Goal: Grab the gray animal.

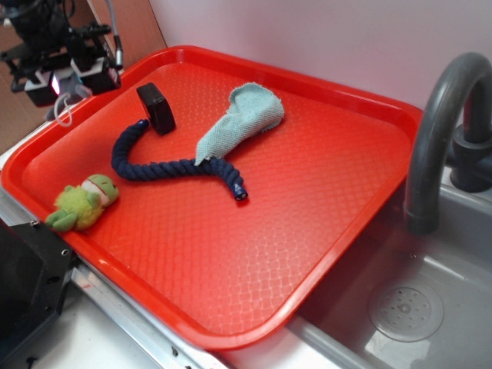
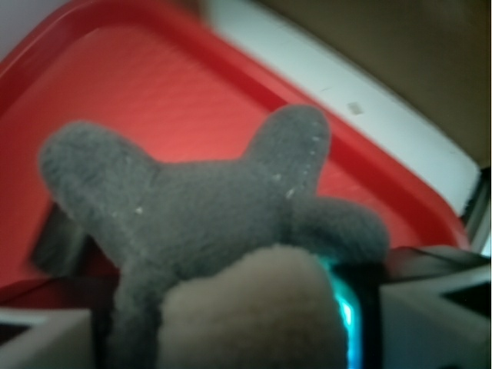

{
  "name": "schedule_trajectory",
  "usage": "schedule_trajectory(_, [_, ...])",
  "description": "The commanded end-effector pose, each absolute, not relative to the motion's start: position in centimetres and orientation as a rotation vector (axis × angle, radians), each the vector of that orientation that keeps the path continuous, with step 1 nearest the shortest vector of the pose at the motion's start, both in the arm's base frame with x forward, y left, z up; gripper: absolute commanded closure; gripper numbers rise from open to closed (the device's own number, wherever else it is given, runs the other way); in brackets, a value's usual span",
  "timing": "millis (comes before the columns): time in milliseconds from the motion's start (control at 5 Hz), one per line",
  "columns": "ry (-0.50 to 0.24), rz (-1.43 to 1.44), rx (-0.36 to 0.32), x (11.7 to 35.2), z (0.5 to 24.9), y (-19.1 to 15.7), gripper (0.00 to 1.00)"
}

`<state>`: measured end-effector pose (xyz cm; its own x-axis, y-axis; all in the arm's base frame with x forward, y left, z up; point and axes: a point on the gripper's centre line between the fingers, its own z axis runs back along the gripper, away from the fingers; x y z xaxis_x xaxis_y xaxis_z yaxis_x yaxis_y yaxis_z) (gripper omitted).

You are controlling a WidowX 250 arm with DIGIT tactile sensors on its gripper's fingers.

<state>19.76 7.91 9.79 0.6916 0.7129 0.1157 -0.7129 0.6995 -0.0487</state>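
The gray animal (image 2: 207, 207), a small gray plush mouse with a whitish face, fills the wrist view, with spread limbs above the red tray (image 2: 154, 84). My gripper (image 2: 231, 323) is shut on it, one finger on each side. In the exterior view my gripper (image 1: 65, 77) hangs above the tray's far left corner. A bit of gray plush and a thin white string tail (image 1: 64, 110) dangle below it. Most of the mouse is hidden by the fingers there.
On the red tray (image 1: 307, 231) lie a fuzzy green plush frog (image 1: 83, 202), a dark blue rope (image 1: 165, 167), a light blue cloth (image 1: 240, 121) and a black block (image 1: 157, 108). A gray faucet (image 1: 434, 131) and a sink (image 1: 415, 307) are at the right.
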Motion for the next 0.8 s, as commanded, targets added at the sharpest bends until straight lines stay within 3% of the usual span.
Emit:
schedule_trajectory(0, [-0.129,0.489,-0.052,20.7,17.2,2.1,1.00])
schedule_trajectory(200, [-0.188,0.437,-0.089,19.7,20.4,-0.2,1.00])
schedule_trajectory(400, [-0.199,0.496,-0.112,18.8,21.0,-1.2,1.00])
schedule_trajectory(600, [-0.175,0.469,-0.063,19.1,20.6,-1.0,1.00])
